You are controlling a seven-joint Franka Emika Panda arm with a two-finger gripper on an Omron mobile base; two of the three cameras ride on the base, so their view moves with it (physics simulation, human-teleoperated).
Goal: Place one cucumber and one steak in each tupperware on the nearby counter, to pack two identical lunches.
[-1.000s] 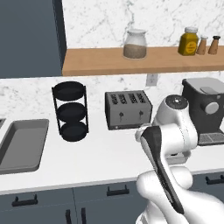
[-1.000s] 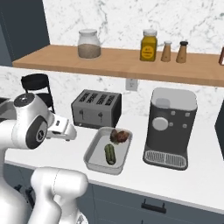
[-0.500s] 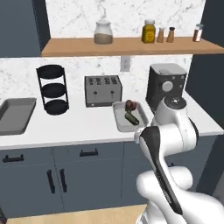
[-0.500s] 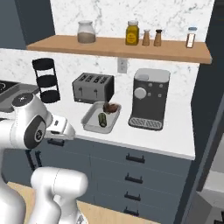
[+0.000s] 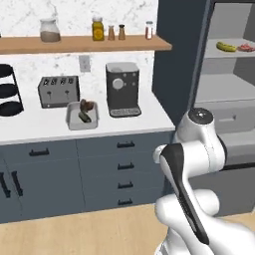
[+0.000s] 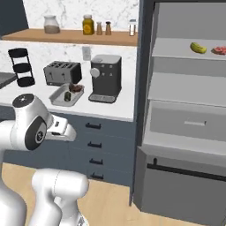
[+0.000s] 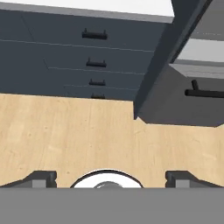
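- We see our gripper (image 7: pixel 111 177) in the hand view with its two dark fingertips (image 7: pixel 40 178) set wide apart, fully released, holding nothing and touching nothing; below it lies the wooden floor (image 7: pixel 87 131).
- We take the coffee machine (image 5: pixel 122 89) as our landmark; it stands on the white desk (image 5: pixel 45 127), near the desk's right end.
- Just left of the coffee machine sits a grey tupperware (image 5: pixel 82 115), open-topped, with a green cucumber (image 5: pixel 84 117) and a dark brown steak (image 5: pixel 87 105) lying inside it; the steak is at the end nearer the wall.
- Behind the tupperware and left of the coffee machine stands a grey toaster (image 5: pixel 59 91), and farther left a black tiered rack (image 5: pixel 10 90) against the wall.
- Above the coffee machine a wooden shelf (image 5: pixel 84 44) carries a glass jar (image 5: pixel 49 30), an amber jar (image 5: pixel 98 28) and small shakers (image 5: pixel 116 33); we can't read any label or writing on them, nor on the coffee machine.
- Below the coffee machine are dark blue-grey drawers (image 5: pixel 122 169) with black bar handles.
- Right of the coffee machine rises a tall cabinet (image 6: pixel 185 110) with grey shelves; on its upper shelf lie a second cucumber (image 6: pixel 198 47) and, just right of it, a reddish steak (image 6: pixel 219 50), well apart from the tupperware.
- Our white arm (image 5: pixel 191 164) stands in front of the drawers, below and right of the coffee machine.
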